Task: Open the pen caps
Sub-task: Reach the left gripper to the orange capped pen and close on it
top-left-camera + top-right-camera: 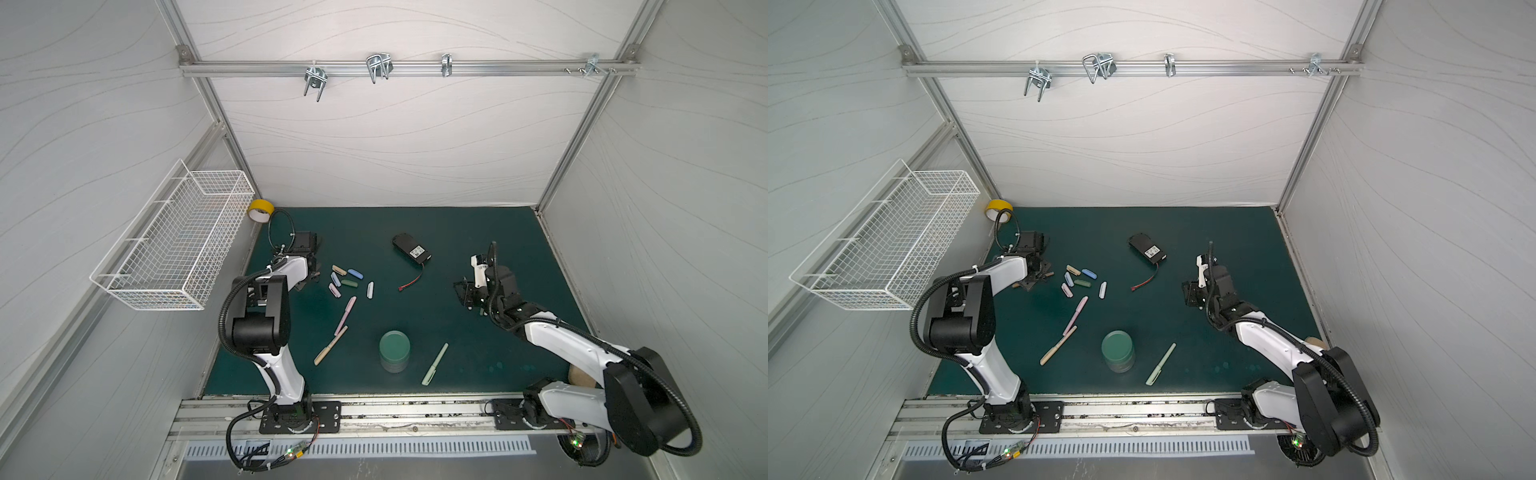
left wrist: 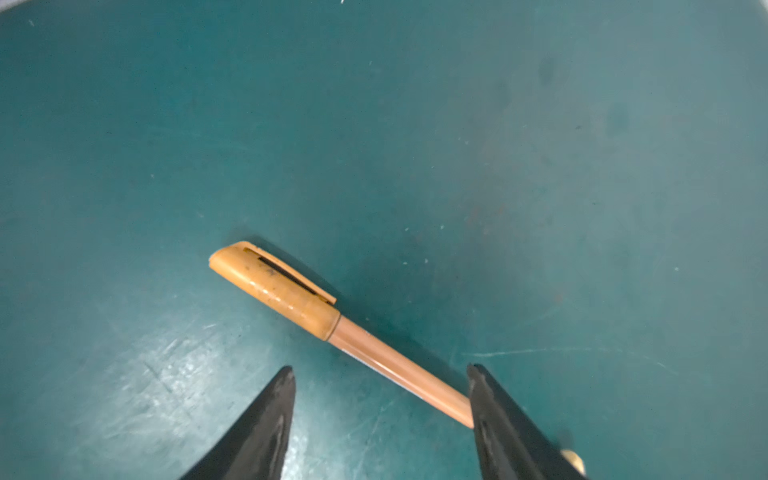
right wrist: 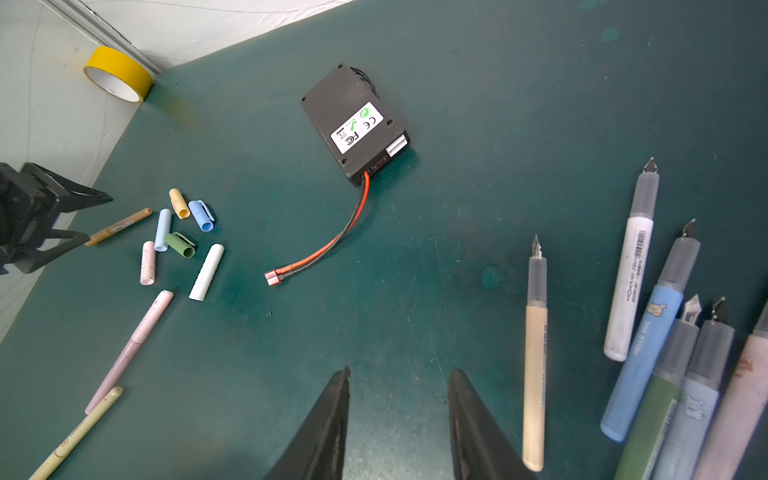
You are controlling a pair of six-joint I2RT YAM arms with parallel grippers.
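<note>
Mat [image 1: 478, 232]: dark green, scuffed, pen caps [image 1: 349, 283] loose | walls [image 1: 395, 145]: pale | basket [image 1: 187, 249]: contents unclear

Wore glossy white shells along the left arm [image 1: 284, 374] and right arm [image 1: 561, 336], broken by matte black joint housings. Trailed ribbed black conduit [image 1: 222, 320] looped from link to link. Sat on black screwed base plates [image 1: 328, 409] at 7 and 5 o'clock in both top views, with small green-lit boards [image 1: 299, 446] beside. Ended in tapered black fingers [image 2: 266, 428], worn grey along the inner faces.
</note>
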